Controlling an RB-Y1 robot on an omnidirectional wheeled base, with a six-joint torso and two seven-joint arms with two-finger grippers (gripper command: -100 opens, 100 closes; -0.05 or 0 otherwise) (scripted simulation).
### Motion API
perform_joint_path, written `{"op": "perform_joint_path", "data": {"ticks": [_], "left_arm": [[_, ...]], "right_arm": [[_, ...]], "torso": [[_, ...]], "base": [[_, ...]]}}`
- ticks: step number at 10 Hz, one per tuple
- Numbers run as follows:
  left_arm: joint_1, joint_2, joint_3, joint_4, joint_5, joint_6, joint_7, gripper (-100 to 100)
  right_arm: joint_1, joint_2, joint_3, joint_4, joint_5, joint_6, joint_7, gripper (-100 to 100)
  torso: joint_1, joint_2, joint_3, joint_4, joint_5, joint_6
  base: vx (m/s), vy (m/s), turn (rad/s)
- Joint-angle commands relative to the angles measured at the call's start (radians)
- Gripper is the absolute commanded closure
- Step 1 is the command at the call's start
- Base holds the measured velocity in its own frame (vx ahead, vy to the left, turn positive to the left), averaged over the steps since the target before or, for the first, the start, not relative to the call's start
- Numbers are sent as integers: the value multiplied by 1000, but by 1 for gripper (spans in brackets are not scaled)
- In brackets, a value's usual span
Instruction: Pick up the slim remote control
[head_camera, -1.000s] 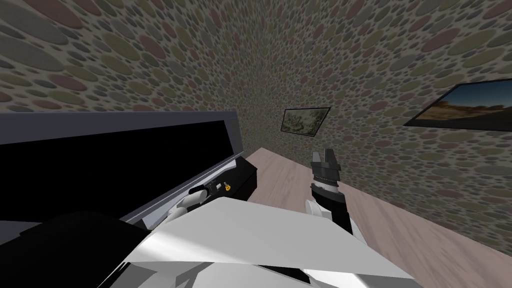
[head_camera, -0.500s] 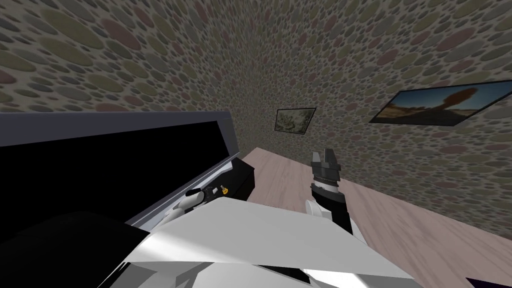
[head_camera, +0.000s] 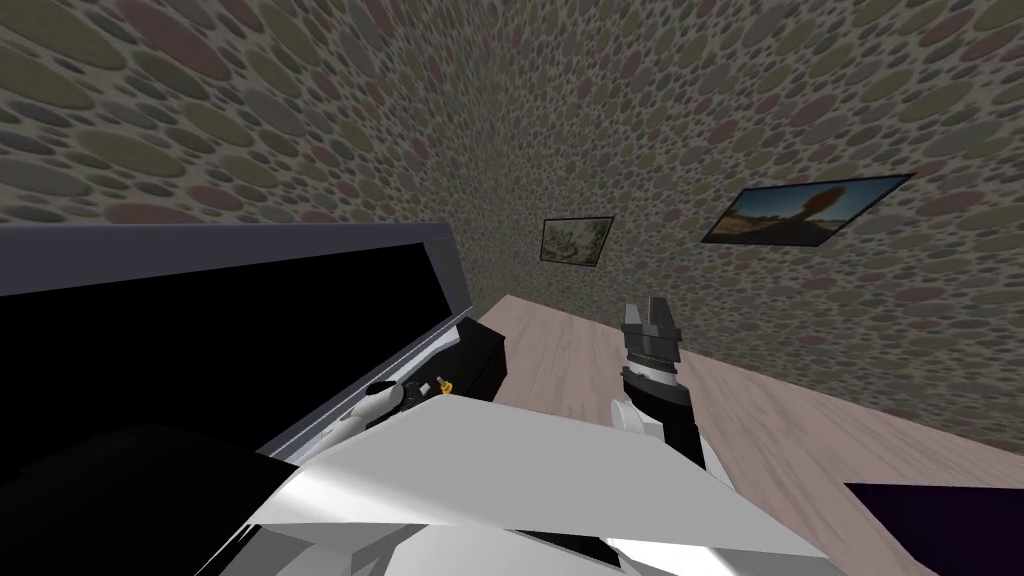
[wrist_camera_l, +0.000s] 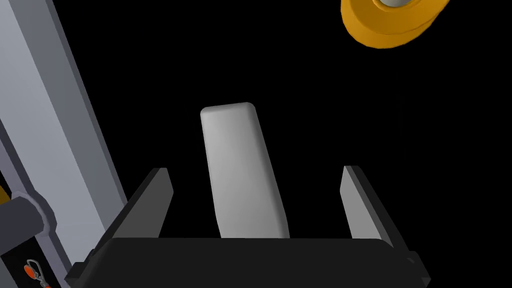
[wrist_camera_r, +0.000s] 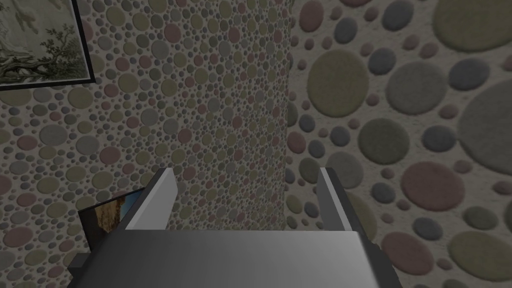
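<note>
The slim remote control (wrist_camera_l: 240, 170) is a plain light grey bar lying on a black surface. In the left wrist view it lies lengthwise between the fingers of my left gripper (wrist_camera_l: 256, 171), which is open, with a gap on each side of the remote. In the head view my left arm (head_camera: 372, 403) reaches onto the black TV stand (head_camera: 485, 358), just under the screen. My right gripper (head_camera: 648, 306) is raised over the floor, open and holding nothing.
An orange roll (wrist_camera_l: 395, 22) lies on the stand beyond the remote, seen small in the head view as well (head_camera: 446, 382). The TV's grey frame (wrist_camera_l: 50, 125) runs close beside the left finger. Wooden floor (head_camera: 800, 450) lies to the right, with a dark object (head_camera: 940, 520) at its near corner.
My head view has swung: the wall pictures slid left and a dark object came in at the lower right. My left arm sits slightly lower against the TV. Both grippers stay open.
</note>
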Motion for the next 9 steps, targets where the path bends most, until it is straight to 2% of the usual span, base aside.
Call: {"op": "perform_joint_path", "data": {"ticks": [1, 3, 4, 5, 6, 7, 8, 9], "left_arm": [[-3, 1, -1, 29, 9, 2, -4, -100], [-28, 19, -4, 109, 59, 59, 32, -100], [-28, 19, -4, 128, 59, 59, 32, -100], [-40, 28, -6, 165, 81, 85, 49, -100], [-40, 28, -6, 173, 81, 85, 49, -100], [-52, 37, -7, 216, 100, 108, 65, -100], [-52, 37, -7, 216, 100, 108, 65, -100], [-64, 46, -9, 251, 118, 130, 80, -100]], "right_arm": [[0, 0, 0, 0, 0, 0, 0, 0], [0, 0, 0, 0, 0, 0, 0, 0], [0, 0, 0, 0, 0, 0, 0, 0], [0, 0, 0, 0, 0, 0, 0, 0], [0, 0, 0, 0, 0, 0, 0, 0], [0, 0, 0, 0, 0, 0, 0, 0], [0, 0, 0, 0, 0, 0, 0, 0], [0, 0, 0, 0, 0, 0, 0, 0]], "torso": [[0, 0, 0, 0, 0, 0], [-1, 0, 0, 0, 0, 1], [1, 0, 0, 0, 0, 1], [1, 0, 0, 0, 0, 0], [1, 0, 0, 0, 0, 1], [0, 0, 0, 0, 0, 0], [0, 0, 0, 0, 0, 0], [-1, 0, 0, 0, 0, 0]], "base": [[-12, 21, 22], [-27, 46, -287], [-26, 61, -167], [-32, 51, -230], [-29, 43, -94], [-29, 34, -163], [-28, 32, -118], [-36, 33, -195]]}}
